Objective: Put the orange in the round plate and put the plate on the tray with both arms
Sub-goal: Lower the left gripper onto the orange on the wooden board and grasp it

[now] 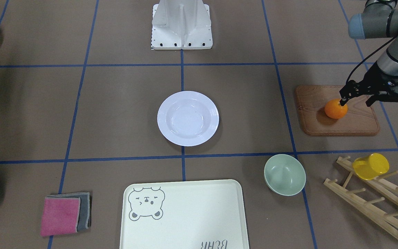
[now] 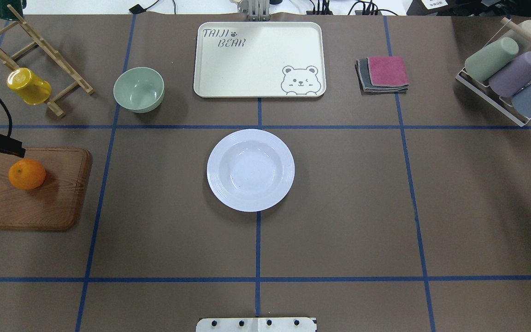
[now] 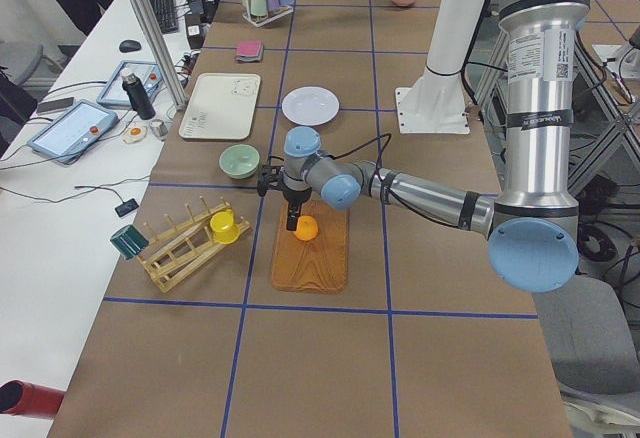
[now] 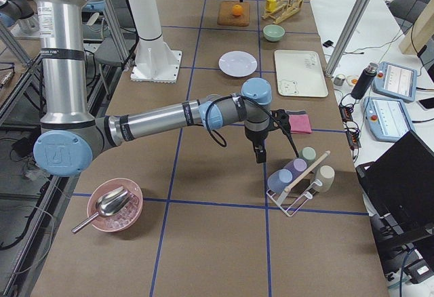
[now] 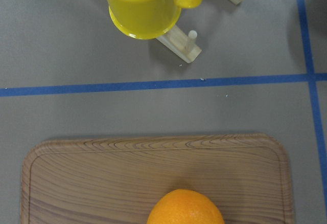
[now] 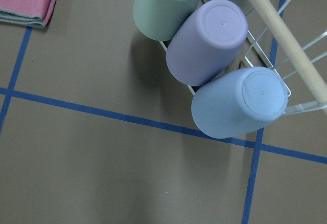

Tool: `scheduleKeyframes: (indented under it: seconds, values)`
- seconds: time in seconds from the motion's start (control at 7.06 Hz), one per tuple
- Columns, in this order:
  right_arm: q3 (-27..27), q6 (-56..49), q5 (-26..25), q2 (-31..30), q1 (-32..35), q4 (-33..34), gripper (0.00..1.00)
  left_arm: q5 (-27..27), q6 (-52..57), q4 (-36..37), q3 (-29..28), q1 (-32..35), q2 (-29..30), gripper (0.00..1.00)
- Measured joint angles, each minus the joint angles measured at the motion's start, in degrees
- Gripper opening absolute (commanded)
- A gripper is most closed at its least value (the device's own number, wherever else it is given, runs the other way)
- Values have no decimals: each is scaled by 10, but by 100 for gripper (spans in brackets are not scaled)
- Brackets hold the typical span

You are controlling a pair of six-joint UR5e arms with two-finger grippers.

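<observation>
The orange [image 1: 336,109] rests on a brown wooden board [image 1: 351,126] on the robot's left side of the table. My left gripper [image 1: 356,102] hovers open just above and behind it. One fingertip [image 1: 343,101] is close to the fruit's top, and nothing is held. The left wrist view shows only the top of the orange [image 5: 185,208] at its bottom edge. The white round plate [image 1: 188,119] sits empty at the table's centre, and the cream bear tray [image 1: 185,214] lies empty beyond it. My right gripper [image 4: 260,153] hangs over the table near a cup rack; it is open.
A pale green bowl [image 1: 284,174] stands beside the tray. A yellow cup [image 1: 370,166] hangs on a wooden rack [image 1: 375,202] near the board. Folded pink and grey cloths [image 2: 383,74] and a wire rack of pastel cups [image 2: 505,74] are on the right side.
</observation>
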State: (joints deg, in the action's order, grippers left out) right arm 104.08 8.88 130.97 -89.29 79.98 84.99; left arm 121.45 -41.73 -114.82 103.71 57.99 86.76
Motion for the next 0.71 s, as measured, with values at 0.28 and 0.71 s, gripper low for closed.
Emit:
scheduleKeyframes:
  seconds: [0.28, 0.71]
  values:
    - [0, 0, 0, 0, 0, 0, 100, -8, -26, -36, -19, -31, 0, 99]
    - [-1, 0, -1, 0, 0, 0, 100, -24, -36, -104, -75, -54, 0, 99]
